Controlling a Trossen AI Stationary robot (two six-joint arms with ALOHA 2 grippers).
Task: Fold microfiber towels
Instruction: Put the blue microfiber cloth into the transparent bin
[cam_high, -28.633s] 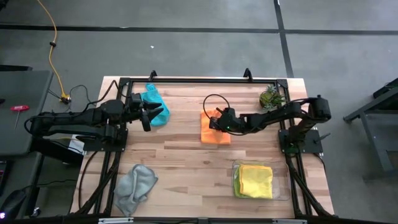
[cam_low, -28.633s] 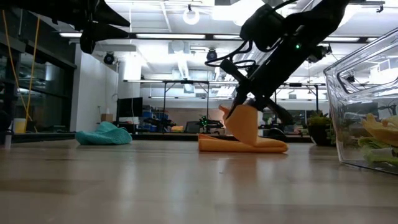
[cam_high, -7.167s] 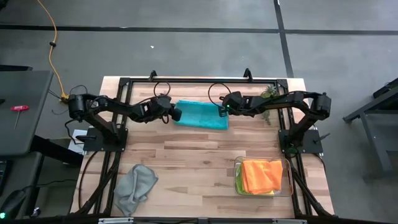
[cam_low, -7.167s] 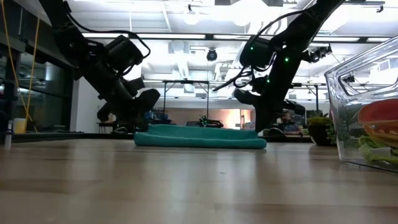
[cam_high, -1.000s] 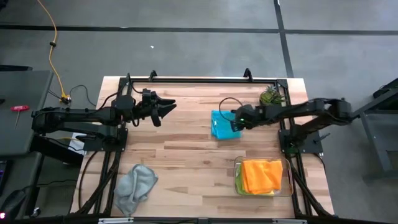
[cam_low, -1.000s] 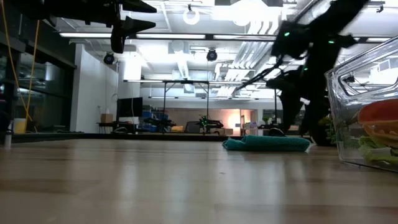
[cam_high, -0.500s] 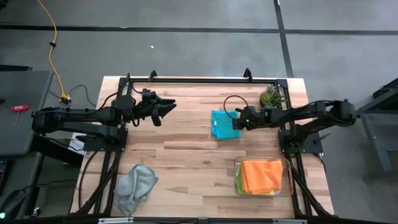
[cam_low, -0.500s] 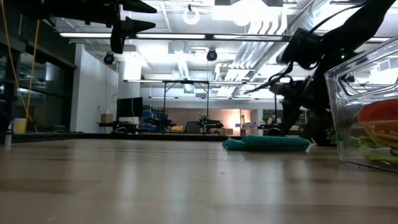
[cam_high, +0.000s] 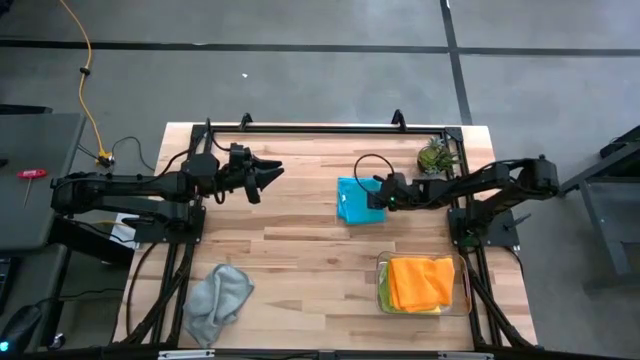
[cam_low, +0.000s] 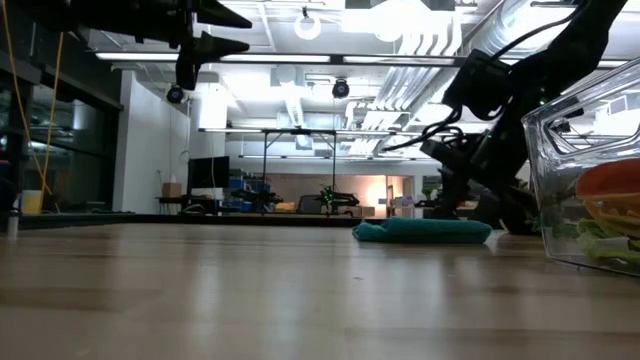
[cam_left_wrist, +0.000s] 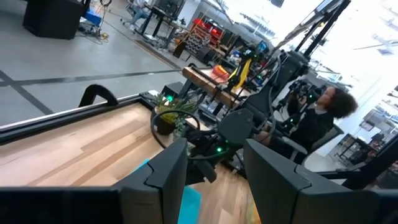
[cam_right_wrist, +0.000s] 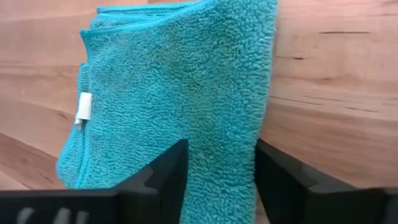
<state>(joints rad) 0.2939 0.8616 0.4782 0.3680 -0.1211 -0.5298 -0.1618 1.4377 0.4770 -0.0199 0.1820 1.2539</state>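
A teal towel (cam_high: 352, 200), folded into a small rectangle, lies flat on the table right of centre, also in the low view (cam_low: 420, 231). My right gripper (cam_high: 375, 197) is down at its right-hand edge, open. One finger (cam_right_wrist: 163, 177) stands over the towel (cam_right_wrist: 180, 93), the other (cam_right_wrist: 280, 180) over the bare wood beside it. My left gripper (cam_high: 270, 171) hangs open and level above the table's far left part, empty (cam_left_wrist: 214, 155). A crumpled grey towel (cam_high: 218, 296) lies at the near left. My right gripper comes at the teal towel's right-hand folded edge (cam_right_wrist: 264, 124) slanting down from the table's right, its fingers on either side of that edge. The fingertips' undersides are hidden, so I cannot tell whether they touch the cloth. The towel lies flat on the table.
A clear tray (cam_high: 462, 290) at the near right holds a folded orange towel (cam_high: 420, 283) over green and yellow ones. A small potted plant (cam_high: 435, 155) stands at the far right. Bare wood lies across the table's middle. A person (cam_left_wrist: 323, 118) sits beyond the table.
My right gripper has come down toward the teal towel's right edge and tipped more steeply downward, rolling a little at the wrist. The towel stays folded and flat.
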